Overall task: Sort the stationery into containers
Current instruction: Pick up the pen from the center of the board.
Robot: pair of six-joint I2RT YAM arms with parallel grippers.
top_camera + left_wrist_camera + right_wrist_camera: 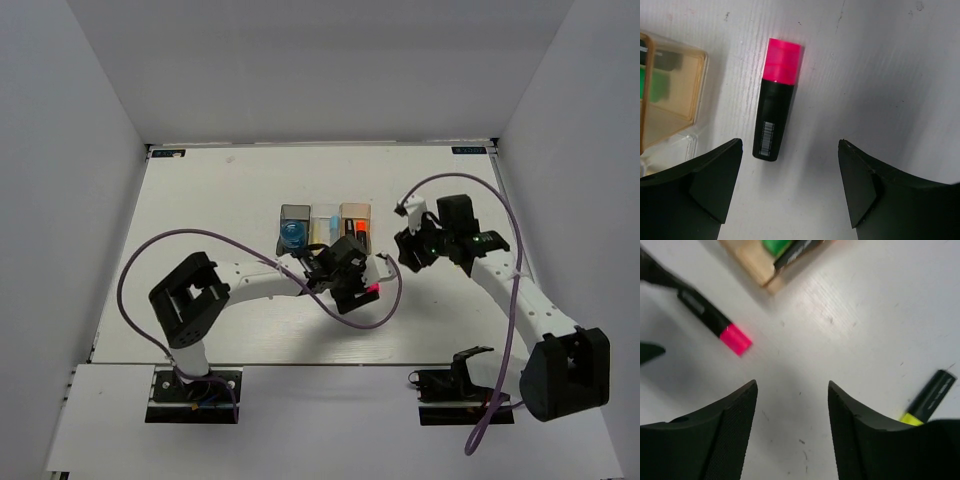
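Observation:
A black highlighter with a pink end [777, 105] lies flat on the white table, just ahead of my left gripper [790, 150], which is open and empty above it. It also shows in the top view [370, 290] and the right wrist view [715, 322]. My right gripper [792, 385] is open and empty over bare table. A black highlighter with a yellow end [927, 400] lies to its right. Three bins stand in a row: smoky grey [294, 212], clear [325, 214], tan [356, 212]. The blue roll [292, 235] sits in the grey bin. The tan bin [675, 95] holds green and orange-ended highlighters.
The left gripper [358, 283] sits just in front of the tan bin, and the right gripper [408, 245] to that bin's right. Purple cables loop over the table beside both arms. White walls close in the table's far edge and sides.

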